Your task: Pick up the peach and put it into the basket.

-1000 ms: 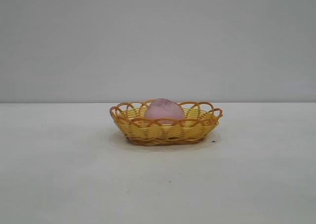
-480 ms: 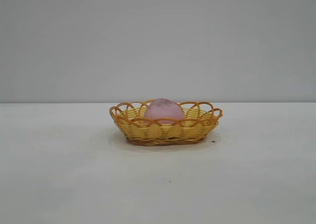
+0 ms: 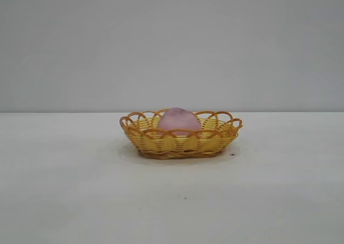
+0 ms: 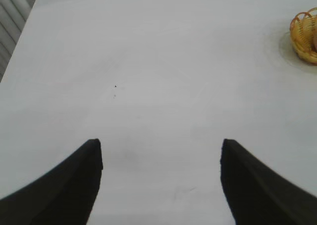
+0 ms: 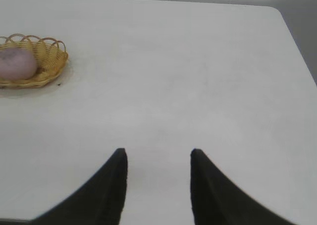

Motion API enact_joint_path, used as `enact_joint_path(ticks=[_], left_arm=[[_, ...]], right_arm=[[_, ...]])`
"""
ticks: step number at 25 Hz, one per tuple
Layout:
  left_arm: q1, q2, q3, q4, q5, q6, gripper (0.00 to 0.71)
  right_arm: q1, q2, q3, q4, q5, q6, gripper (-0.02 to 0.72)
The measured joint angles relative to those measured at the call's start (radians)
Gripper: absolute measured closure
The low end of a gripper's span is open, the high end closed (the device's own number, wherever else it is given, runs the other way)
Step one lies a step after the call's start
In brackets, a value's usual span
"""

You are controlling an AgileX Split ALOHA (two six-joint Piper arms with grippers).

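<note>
Peach (image 3: 179,120) sits inside the wicker basket (image 3: 161,142), mid-frame on the bench (image 3: 64,201). Left pincer (image 4: 161,153) and right pincer (image 5: 158,160) both released, empty (well apart from basket). Task looks done; next: just park.

No readable text, labels, brand marks or numbers anywhere. Basket (image 3: 180,139), peach (image 3: 179,120) and worktop (image 3: 172,201) all carry no print.
</note>
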Motion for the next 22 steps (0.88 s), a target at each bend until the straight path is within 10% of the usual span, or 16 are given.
enact_joint_path(ticks=[22], left_arm=[[0.0, 0.0, 0.0, 0.0, 0.0, 0.002, 0.266]], right_arm=[[0.029, 0.0, 0.0, 0.0, 0.0, 0.002, 0.446]])
